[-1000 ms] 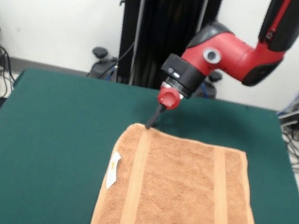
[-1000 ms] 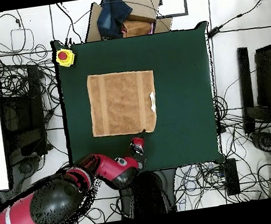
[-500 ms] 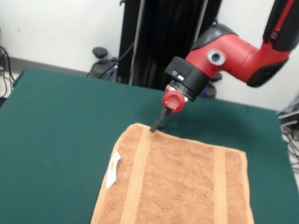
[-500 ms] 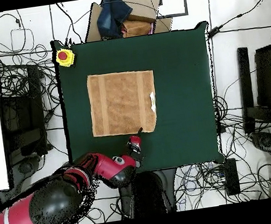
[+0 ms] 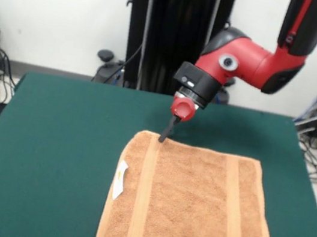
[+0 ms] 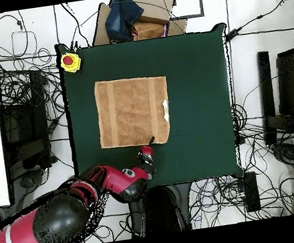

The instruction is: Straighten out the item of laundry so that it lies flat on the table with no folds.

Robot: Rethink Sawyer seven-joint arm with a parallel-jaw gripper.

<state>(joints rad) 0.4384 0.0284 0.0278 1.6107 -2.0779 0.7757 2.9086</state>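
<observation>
In the front view, bare green table [image 5: 52, 137] fills the left side, with cables on the floor beyond its edge. Right of centre lies the orange-tan towel [image 5: 189, 206], spread flat with no visible folds, its near edge reaching the bottom of the picture. A white tag [image 5: 119, 180] sits on the towel's left edge, and 2 flat woven bands [image 5: 142, 195] run from the far edge to the near edge, 1 near each side. The gripper [image 5: 164, 135] points down at the towel's far edge, just beside the left band, its dark tip at the hem; I cannot tell whether it is apart or together, nor whether it touches the cloth. The red arm [image 5: 242, 56] rises to the upper right.

In the overhead view, a yellow box with a red button [image 6: 69, 61] sits on the table's upper left corner. The towel [image 6: 133, 111] lies left of the table's middle, and the gripper [image 6: 151, 141] is at its lower edge near the right corner.
</observation>
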